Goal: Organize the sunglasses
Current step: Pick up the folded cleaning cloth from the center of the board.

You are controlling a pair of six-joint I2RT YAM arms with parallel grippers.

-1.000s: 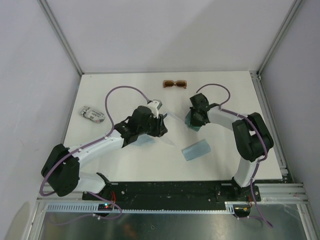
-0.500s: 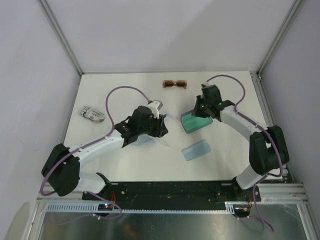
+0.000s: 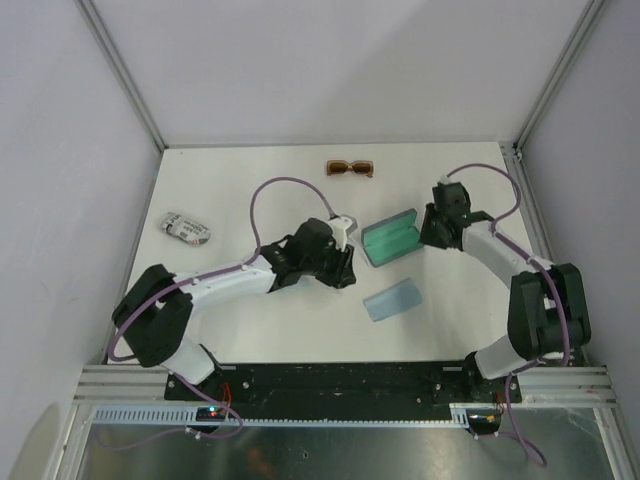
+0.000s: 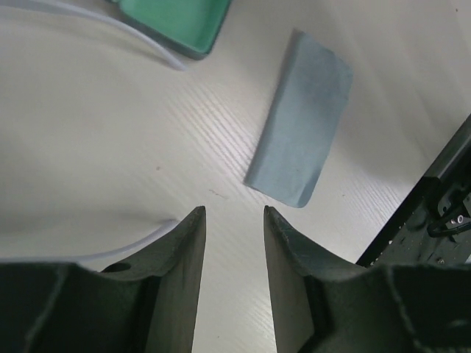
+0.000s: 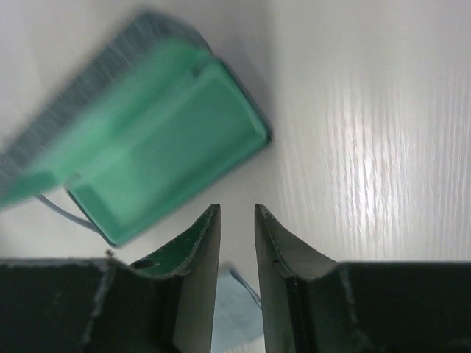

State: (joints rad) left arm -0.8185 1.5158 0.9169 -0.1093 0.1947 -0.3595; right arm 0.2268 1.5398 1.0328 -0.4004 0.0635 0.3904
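The brown-amber sunglasses (image 3: 350, 168) lie folded at the back middle of the table. The white-and-grey printed packet lies far left. An open case (image 3: 390, 241) with a green lining rests right of centre, and shows in both wrist views (image 4: 173, 22) (image 5: 162, 140). My right gripper (image 3: 428, 232) (image 5: 237, 207) hovers just off the case's right end, its jaws slightly open with nothing between them. My left gripper (image 3: 345, 270) (image 4: 234, 209) is open over bare table left of the case, holding nothing.
A light blue folded cloth (image 3: 392, 298) (image 4: 302, 132) lies in front of the case, and it shows blurred between the right fingers (image 5: 235, 309). A thin white curved strip (image 4: 140, 239) lies beside the left finger. The black base rail (image 3: 340, 380) runs along the near edge.
The right gripper opened and let go of the case, which now lies open on the table, and drew back to the right. The left arm swung right toward the case.
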